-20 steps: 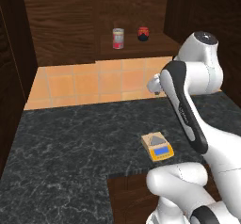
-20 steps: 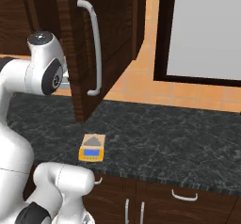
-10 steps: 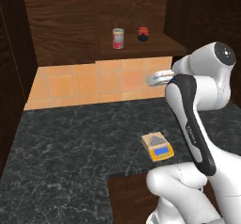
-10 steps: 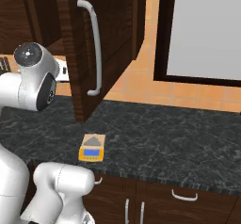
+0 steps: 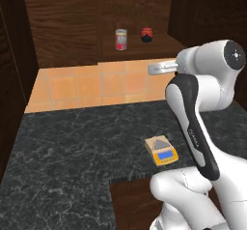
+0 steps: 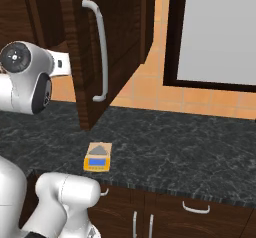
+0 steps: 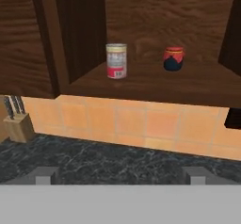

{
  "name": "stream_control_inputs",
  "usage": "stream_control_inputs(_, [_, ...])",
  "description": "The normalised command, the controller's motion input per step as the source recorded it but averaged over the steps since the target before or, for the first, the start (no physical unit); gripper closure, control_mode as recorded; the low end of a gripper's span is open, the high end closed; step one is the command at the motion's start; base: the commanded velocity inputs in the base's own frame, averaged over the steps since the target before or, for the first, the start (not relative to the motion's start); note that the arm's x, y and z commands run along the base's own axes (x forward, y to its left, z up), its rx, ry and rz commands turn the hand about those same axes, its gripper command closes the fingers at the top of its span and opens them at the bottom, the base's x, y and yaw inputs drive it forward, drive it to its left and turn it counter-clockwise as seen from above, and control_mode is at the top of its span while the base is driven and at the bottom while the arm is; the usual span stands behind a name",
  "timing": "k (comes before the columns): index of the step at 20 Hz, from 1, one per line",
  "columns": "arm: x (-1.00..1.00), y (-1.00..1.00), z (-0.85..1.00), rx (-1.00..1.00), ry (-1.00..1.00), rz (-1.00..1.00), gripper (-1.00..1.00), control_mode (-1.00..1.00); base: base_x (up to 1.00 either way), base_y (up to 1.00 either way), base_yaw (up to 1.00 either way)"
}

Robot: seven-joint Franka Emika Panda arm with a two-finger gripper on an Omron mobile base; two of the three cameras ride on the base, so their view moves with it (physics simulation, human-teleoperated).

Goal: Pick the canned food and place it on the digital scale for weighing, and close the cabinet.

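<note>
The canned food (image 7: 116,60) stood on the cabinet (image 7: 155,84) shelf, the jar (image 7: 173,59) at its 3 o'clock. The digital scale (image 5: 161,150) lay on the counter (image 5: 72,147) below, at 5 o'clock.

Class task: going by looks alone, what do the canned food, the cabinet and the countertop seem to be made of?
Canned food: likely metal, with a dull grey top and a red-and-pale label, perhaps paper.
Cabinet: dark brown wood or veneer, with visible grain and a matt finish.
Countertop: black stone-like surface with pale veining, perhaps granite or marble, slightly glossy.
</note>
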Motion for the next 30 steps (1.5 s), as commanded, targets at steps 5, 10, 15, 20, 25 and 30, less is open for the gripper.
stream_control_inputs(5, [0.05, 0.10, 0.58, 0.00, -0.04, 0.00, -1.00, -1.00, 0.00, 0.00, 0.00])
stream_control_inputs(10, [0.32, 0.01, 0.69, 0.00, 0.00, 0.00, -1.00, -1.00, 0.00, 0.00, 0.00])
stream_control_inputs(15, [0.67, 0.08, 0.15, 0.00, -0.03, 0.00, -1.00, -1.00, 0.00, 0.00, 0.00])
stream_control_inputs(20, [0.84, 0.18, 0.00, 0.00, -0.08, 0.01, -1.00, -1.00, 0.00, 0.00, 0.00])
stream_control_inputs(25, [0.73, 0.32, -0.01, 0.00, -0.03, 0.02, -1.00, -1.00, 0.00, 0.00, 0.00])
stream_control_inputs(30, [0.78, 0.13, -0.26, 0.00, -0.02, 0.08, -1.00, -1.00, 0.00, 0.00, 0.00])
